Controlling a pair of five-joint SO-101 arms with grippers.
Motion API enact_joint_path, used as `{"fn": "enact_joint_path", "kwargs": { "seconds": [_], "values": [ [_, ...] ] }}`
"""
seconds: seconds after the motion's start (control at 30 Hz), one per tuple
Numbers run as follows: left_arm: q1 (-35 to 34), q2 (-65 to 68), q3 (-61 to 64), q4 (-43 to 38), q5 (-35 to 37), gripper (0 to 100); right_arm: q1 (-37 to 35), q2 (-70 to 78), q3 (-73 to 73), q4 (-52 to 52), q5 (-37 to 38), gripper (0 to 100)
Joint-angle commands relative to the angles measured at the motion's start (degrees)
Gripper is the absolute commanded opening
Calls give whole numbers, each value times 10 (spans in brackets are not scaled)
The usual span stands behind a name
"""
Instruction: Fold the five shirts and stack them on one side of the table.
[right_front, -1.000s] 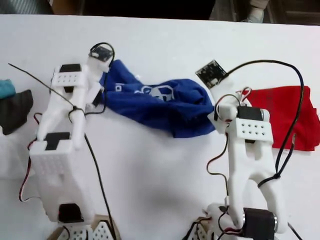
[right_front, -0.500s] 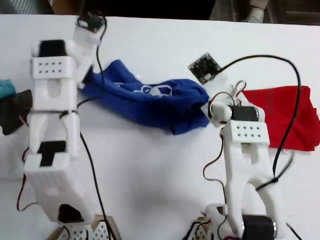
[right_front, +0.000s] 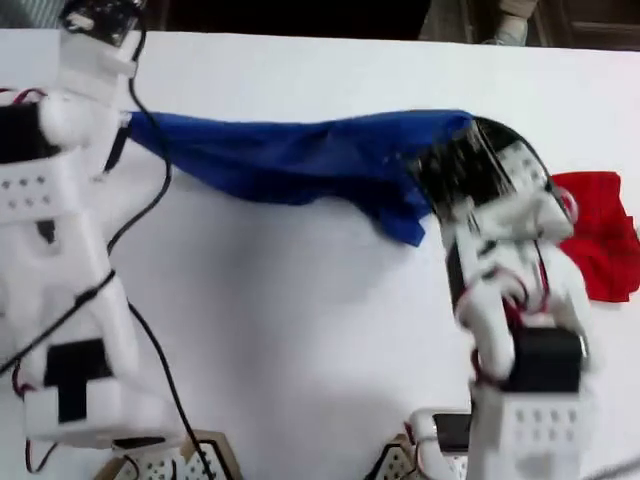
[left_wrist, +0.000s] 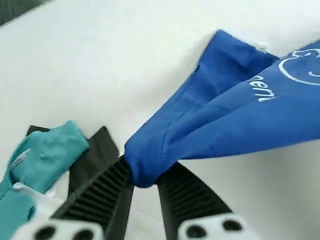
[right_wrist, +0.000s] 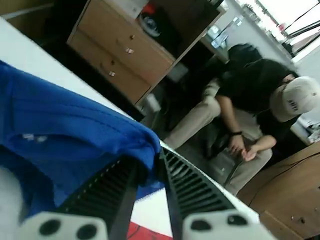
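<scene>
five shirts (right_front: 290, 160), two arms (right_front: 60, 260), one table (right_front: 300, 330).

A white table (right_front: 300, 330) carries everything, its top plain and pale from the near edge to the far edge. A red shirt (right_front: 603, 238) lies rumpled on it toward the right side in the high view, close to the table's right edge. In the left wrist view a teal shirt (left_wrist: 42, 157) lies bunched on the tabletop, touching a black shirt (left_wrist: 95, 152) that lies flat beside it
</scene>
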Motion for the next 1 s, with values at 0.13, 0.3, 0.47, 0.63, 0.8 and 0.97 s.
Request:
{"fn": "enact_joint_path", "kwargs": {
  "seconds": [0.13, 0.3, 0.47, 0.63, 0.8, 0.97],
  "values": [
    [-10, -163, 76, 6, -5, 25, 4, -122, -28, 50, -3, 21],
    [-27, -258, 88, 5, -4, 25, 32, -161, -80, 49, -6, 21],
    [-29, -328, 94, 7, -2, 25, 29, -157, -154, 40, -7, 21],
    [-29, -344, 122, 7, -1, 25, 29, -98, -258, 5, -18, 20],
    [-46, -381, 149, 8, -4, 25, 29, -22, -422, 48, -26, 20],
    [-51, -445, 151, 9, -4, 24, 28, 13, -531, 132, -26, 20]
  ]
}}
